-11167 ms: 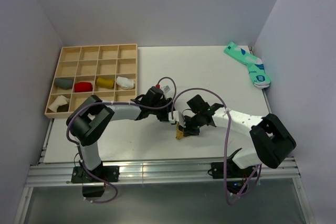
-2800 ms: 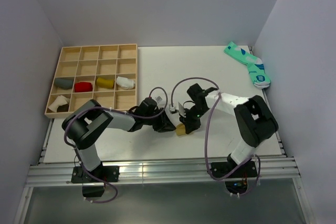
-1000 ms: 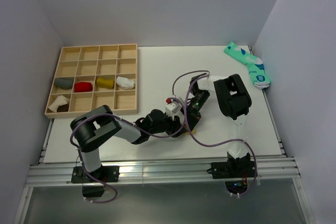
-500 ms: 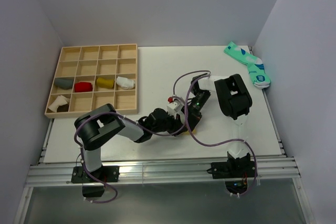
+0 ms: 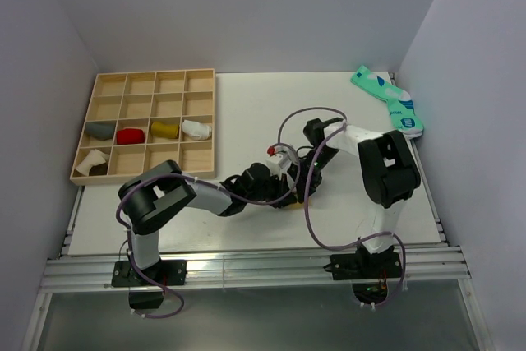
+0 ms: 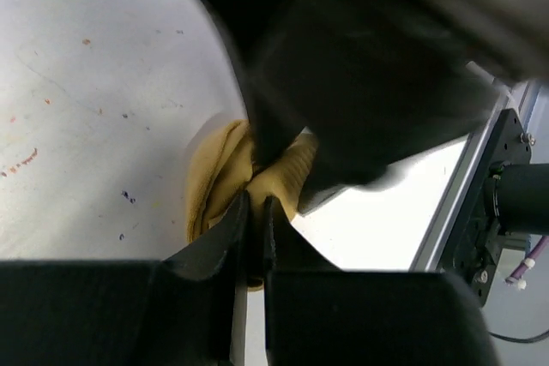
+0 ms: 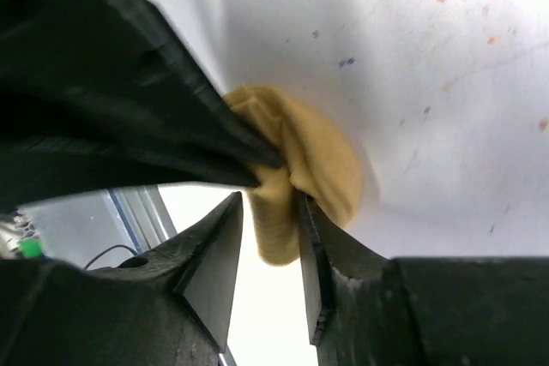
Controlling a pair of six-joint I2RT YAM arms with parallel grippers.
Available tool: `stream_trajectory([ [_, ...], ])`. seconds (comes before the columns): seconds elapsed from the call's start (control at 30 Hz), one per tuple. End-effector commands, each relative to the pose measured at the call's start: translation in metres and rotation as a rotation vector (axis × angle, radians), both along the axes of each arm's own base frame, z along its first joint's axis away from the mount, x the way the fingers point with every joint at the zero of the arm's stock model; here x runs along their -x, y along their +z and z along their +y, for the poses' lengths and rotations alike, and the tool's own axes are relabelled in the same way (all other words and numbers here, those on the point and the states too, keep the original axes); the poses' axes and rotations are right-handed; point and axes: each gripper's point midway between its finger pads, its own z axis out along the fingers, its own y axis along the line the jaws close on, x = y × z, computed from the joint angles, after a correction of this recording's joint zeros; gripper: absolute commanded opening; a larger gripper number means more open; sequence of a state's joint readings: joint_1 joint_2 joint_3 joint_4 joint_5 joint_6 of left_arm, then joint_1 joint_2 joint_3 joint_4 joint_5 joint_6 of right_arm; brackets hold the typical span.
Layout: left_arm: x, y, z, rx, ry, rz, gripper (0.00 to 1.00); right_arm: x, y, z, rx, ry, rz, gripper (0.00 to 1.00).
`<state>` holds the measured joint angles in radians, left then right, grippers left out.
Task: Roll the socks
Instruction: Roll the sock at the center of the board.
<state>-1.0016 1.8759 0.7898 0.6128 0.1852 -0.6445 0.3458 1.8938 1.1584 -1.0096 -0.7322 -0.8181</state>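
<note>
The yellow sock lies bunched on the white worktop, to the right of the wooden tray and nearer the front edge than the tray's near right corner, where both arms meet low over it. The left tool reaches it from the tray side. Its fingers stand almost together, with only a thin slit between them, and their tips nip a fold of the sock. The right tool comes in from the side away from the tray, tip to tip with the left one. Its fingers stand partway apart with a lobe of the sock between them, and whether they press on the cloth cannot be told. In the left wrist view the right tool is a dark blurred mass just beyond the sock. In the right wrist view the left tool fills the left of the picture, its point touching the sock. From above, only a sliver of yellow shows under the two tools. Inside the tray, the third row from the far wall holds a grey roll, a red roll, a mustard roll and a white roll, one to a compartment. The row nearest the arms holds a pale roll in its left compartment. The green socks lie well to the right of the tray, at the far right corner of the worktop by the wall.
</note>
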Motion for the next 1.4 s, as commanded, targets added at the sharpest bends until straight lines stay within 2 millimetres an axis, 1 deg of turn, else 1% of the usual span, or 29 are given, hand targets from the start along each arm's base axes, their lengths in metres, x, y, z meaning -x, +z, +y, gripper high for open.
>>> stream_trajectory([
  [0.0,0.014,-0.048,0.028,-0.171,0.035,0.129,0.0,-0.013,0.015,-0.002,-0.025,-0.026,-0.123,0.41],
  [0.13,0.016,-0.049,0.032,-0.166,0.045,0.18,0.0,-0.013,0.033,-0.013,-0.038,-0.049,-0.193,0.42],
  [0.23,0.018,-0.049,0.035,-0.133,0.051,0.25,0.0,-0.015,0.041,-0.024,-0.032,-0.077,-0.252,0.42],
  [0.27,0.015,-0.049,0.038,-0.126,0.062,0.265,0.0,-0.016,0.042,-0.027,-0.031,-0.085,-0.276,0.42],
  [0.3,0.018,-0.048,0.038,-0.118,0.052,0.288,0.0,-0.021,0.042,-0.031,-0.027,-0.1,-0.309,0.43],
  [0.33,0.019,-0.049,0.039,-0.111,0.054,0.31,0.0,-0.019,0.04,-0.035,-0.019,-0.111,-0.323,0.43],
  [0.37,0.017,-0.049,0.042,-0.109,0.062,0.323,0.0,-0.024,0.044,-0.037,-0.018,-0.119,-0.384,0.43],
  [0.4,0.017,-0.05,0.042,-0.111,0.064,0.333,0.0,-0.024,0.046,-0.039,-0.018,-0.123,-0.415,0.43],
  [0.43,0.019,-0.051,0.043,-0.121,0.057,0.357,0.0,-0.018,0.042,-0.041,-0.017,-0.123,-0.421,0.43],
  [0.47,0.018,-0.051,0.043,-0.128,0.058,0.366,0.0,-0.017,0.042,-0.042,-0.021,-0.121,-0.445,0.43],
  [0.5,0.02,-0.053,0.044,-0.137,0.055,0.378,0.0,-0.024,0.05,-0.042,-0.028,-0.124,-0.517,0.43],
  [0.53,0.02,-0.051,0.04,-0.135,0.041,0.392,0.0,-0.021,0.047,-0.044,-0.024,-0.121,-0.534,0.43],
  [0.6,0.024,-0.057,0.042,-0.16,0.037,0.44,0.0,-0.027,0.056,-0.045,-0.034,-0.11,-0.635,0.43],
  [0.63,0.026,-0.055,0.038,-0.15,0.023,0.469,0.0,-0.024,0.054,-0.048,-0.033,-0.098,-0.662,0.43],
  [0.7,0.031,-0.063,0.042,-0.178,0.021,0.527,0.0,-0.025,0.058,-0.048,-0.041,-0.074,-0.728,0.43],
  [0.73,0.03,-0.062,0.039,-0.175,0.022,0.544,0.0,-0.022,0.063,-0.049,-0.046,-0.044,-0.788,0.43],
  [0.77,0.035,-0.062,0.039,-0.179,0.009,0.577,0.0,-0.02,0.064,-0.048,-0.05,-0.028,-0.821,0.43],
  [0.8,0.038,-0.068,0.042,-0.199,0.011,0.608,0.0,-0.021,0.069,-0.049,-0.052,-0.022,-0.895,0.44],
  [0.87,0.04,-0.067,0.041,-0.195,0.008,0.648,0.0,-0.02,0.07,-0.046,-0.058,0.013,-0.956,0.45],
  [0.9,0.041,-0.067,0.043,-0.206,0.01,0.665,0.0,-0.013,0.067,-0.04,-0.068,0.05,-0.961,0.45],
  [0.97,0.04,-0.065,0.044,-0.201,0.014,0.688,0.0,-0.008,0.063,-0.034,-0.068,0.09,-0.966,0.44],
  [1.0,0.042,-0.063,0.043,-0.187,-0.003,0.71,0.0,-0.001,0.06,-0.025,-0.081,0.133,-0.958,0.44],
  [1.03,0.041,-0.063,0.044,-0.178,0.003,0.73,0.0,0.004,0.052,-0.023,-0.075,0.154,-0.934,0.44],
  [1.1,0.044,-0.063,0.044,-0.169,-0.015,0.767,0.0,0.012,0.043,-0.013,-0.088,0.209,-0.922,0.44],
  [1.2,0.048,-0.065,0.046,-0.178,-0.026,0.809,0.0,0.018,0.03,-0.007,-0.084,0.256,-0.912,0.44],
  [1.23,0.047,-0.065,0.047,-0.176,-0.024,0.825,0.0,0.022,0.027,-0.004,-0.088,0.283,-0.913,0.45],
  [1.27,0.047,-0.066,0.048,-0.176,-0.022,0.836,0.0,0.019,0.026,-0.002,-0.081,0.288,-0.937,0.48],
  [1.3,0.047,-0.064,0.048,-0.171,-0.028,0.841,0.0,0.024,0.019,-0.001,-0.074,0.312,-0.941,0.49],
  [1.37,0.046,-0.064,0.05,-0.179,-0.025,0.853,0.0,0.022,0.017,0.003,-0.08,0.322,-0.981,0.5],
])
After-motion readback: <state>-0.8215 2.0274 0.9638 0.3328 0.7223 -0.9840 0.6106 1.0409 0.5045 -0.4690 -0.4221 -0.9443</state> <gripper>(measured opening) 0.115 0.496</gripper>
